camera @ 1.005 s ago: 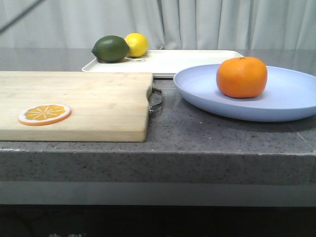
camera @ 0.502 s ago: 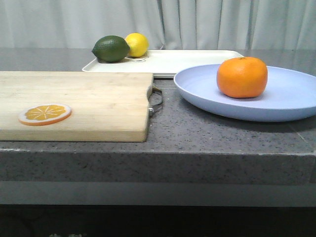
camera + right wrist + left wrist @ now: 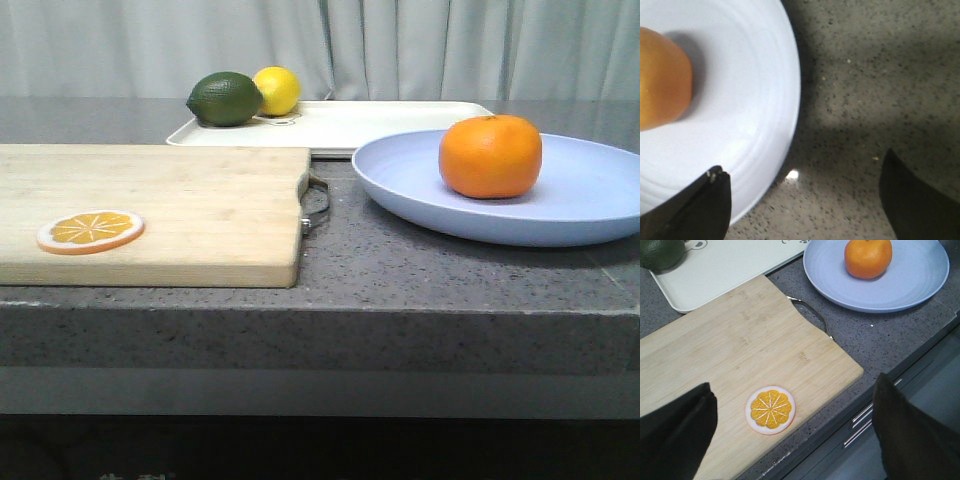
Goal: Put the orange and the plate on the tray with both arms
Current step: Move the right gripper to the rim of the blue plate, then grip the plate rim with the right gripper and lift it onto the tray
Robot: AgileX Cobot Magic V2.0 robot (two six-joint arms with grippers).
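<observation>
Nothing on the surface has shifted vs. the earlier front views; only a dark streak at the top-left corner, seen 1 s ago, is gone. The orange sits on the pale blue plate, which rests on the surface just in front of the cream tray; a lime and lemon sit at the tray's far-left corner. The left hand hangs wide open above the cutting board and its orange slice. The right hand, also spread wide, hovers over the plate's rim. Judgement: the orange looks firm, light, prone to roll, so grip it across the middle; the plate looks stiff, smooth, prob. slippery, so pinch the raised rim & keep it level.
</observation>
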